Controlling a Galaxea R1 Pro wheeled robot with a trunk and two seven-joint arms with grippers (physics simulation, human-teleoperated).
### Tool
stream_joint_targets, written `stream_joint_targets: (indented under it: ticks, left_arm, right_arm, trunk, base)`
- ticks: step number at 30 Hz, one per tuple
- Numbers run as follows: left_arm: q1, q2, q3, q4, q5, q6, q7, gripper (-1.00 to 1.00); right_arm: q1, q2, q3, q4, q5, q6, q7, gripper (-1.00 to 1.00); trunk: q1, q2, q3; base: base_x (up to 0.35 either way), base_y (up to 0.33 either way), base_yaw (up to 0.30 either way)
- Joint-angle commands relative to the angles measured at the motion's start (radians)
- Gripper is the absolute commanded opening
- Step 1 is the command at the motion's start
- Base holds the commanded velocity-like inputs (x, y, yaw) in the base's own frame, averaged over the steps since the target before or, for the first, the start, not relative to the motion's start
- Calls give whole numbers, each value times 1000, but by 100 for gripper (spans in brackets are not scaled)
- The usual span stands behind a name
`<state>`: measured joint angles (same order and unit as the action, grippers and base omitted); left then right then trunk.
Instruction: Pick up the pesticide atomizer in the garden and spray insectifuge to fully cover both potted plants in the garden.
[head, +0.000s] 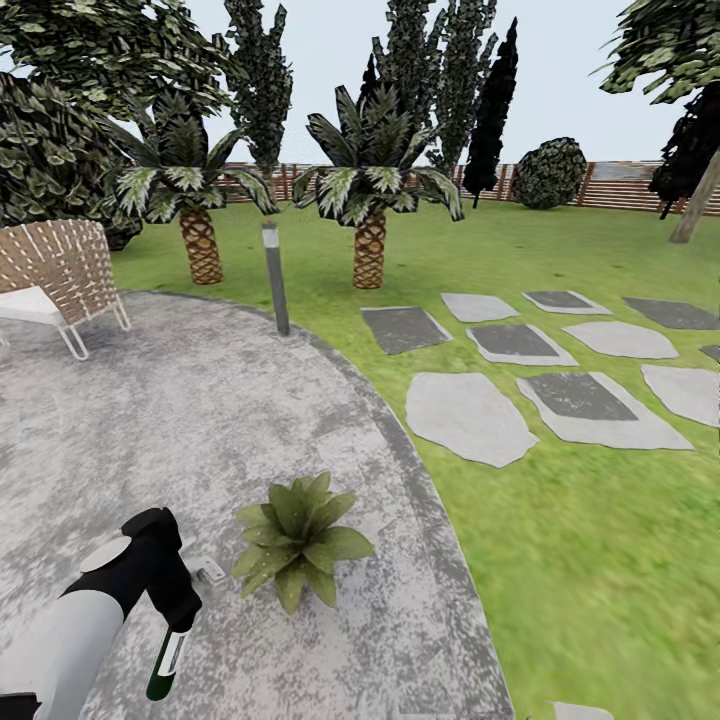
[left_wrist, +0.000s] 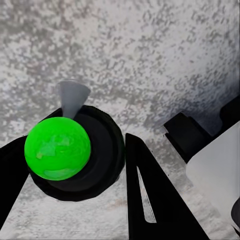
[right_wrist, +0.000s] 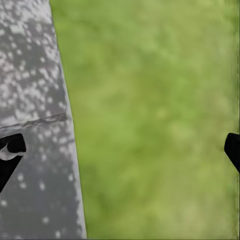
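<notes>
A: Nearest in the head view, what does the left claw (head: 172, 612) have?

B: It is closed around the pesticide atomizer (head: 166, 664), which hangs below it over the grey patio (head: 200, 420), dark green body and white label showing. In the left wrist view the bottle (left_wrist: 58, 148) sits between the black fingers (left_wrist: 150, 200), seen end-on as a bright green round shape in a dark ring.

A: And the right claw (right_wrist: 120, 147)?

B: Spread wide. The right wrist view shows 2 dark fingertips (right_wrist: 10, 150) at opposite edges with nothing between them, over the line where the paving meets the lawn (right_wrist: 155, 120).

A: Where is the plant?

B: 1 potted plant (head: 298, 538) stands on the patio just beside the held bottle, toward the lawn side. Its pot is hidden under the leaves.

A: Farther out?

B: Stepping stones (head: 470, 415) lie in the grass (head: 580, 560). A grey lamp post (head: 274, 277) stands at the patio rim, a wicker chair (head: 60, 275) well to its left. Behind come 2 palms (head: 368, 190), then the slatted fence (head: 620, 185).
</notes>
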<state>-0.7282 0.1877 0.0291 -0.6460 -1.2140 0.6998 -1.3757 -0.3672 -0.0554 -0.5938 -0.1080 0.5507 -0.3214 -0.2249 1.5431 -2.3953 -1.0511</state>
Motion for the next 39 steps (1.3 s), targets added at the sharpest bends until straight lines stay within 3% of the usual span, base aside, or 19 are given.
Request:
stream_joint_targets:
  ticks: [1, 8, 24, 29, 39]
  left_arm:
    - [0, -1, 3, -1, -9, 10, -10, -100]
    - [0, -1, 3, -3, -9, 10, -8, -100]
    - [1, 7, 3, 0, -10, 10, -7, -100]
    - [1, 9, 3, 8, -8, 10, 41, -100]
    - [1, 7, 3, 15, -7, 10, 49, -100]
  right_arm:
    - [-1, 0, -8, 2, 10, -4, -3, 100]
    - [-1, 2, -7, 2, 9, -4, -5, 100]
    - [-1, 2, -8, 2, 9, -4, -6, 100]
    - [-1, 2, -8, 2, 9, -4, -5, 100]
    - [-1, 2, -8, 2, 9, -4, -5, 100]
  trunk:
    - [0, 0, -1]
    - [0, 0, -1]
    - [0, 0, -8]
    - [0, 0, -10]
    - [0, 0, -13]
  base:
    - [-6, -273, 0]
    - [50, -273, 51]
    - [96, -273, 254]
    - [2, -273, 261]
    - [0, -273, 178]
